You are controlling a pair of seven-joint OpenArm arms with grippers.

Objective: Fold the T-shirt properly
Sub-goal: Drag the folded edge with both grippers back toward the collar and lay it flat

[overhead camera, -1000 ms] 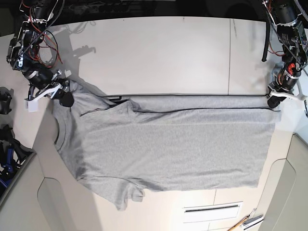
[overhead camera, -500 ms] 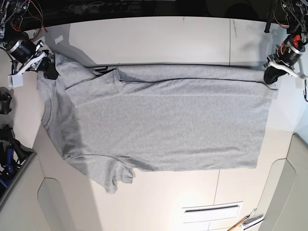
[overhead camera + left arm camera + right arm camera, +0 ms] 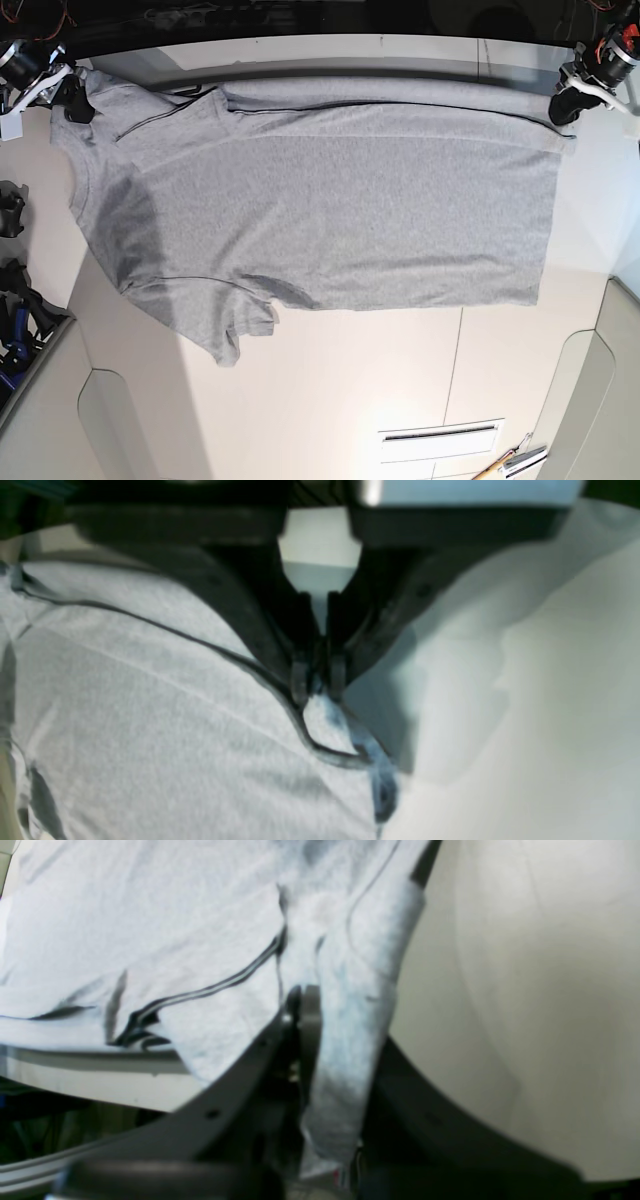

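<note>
Shirt (image 3: 330,190): spread flat on table (image 3: 330,400), held at 2 far corners.
Left tool (image 3: 318,682): clamped on hem corner.
Right tool (image 3: 320,1040): closed on sleeve fabric.
Base view only: whole shirt outline.

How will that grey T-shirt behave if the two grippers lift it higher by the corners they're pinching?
The T-shirt will probably sag between the left gripper and right gripper, since it already drapes and creases there. It looks light: a small pinch of fabric carries its edge. The free sleeve would likely dangle and swing.
</note>
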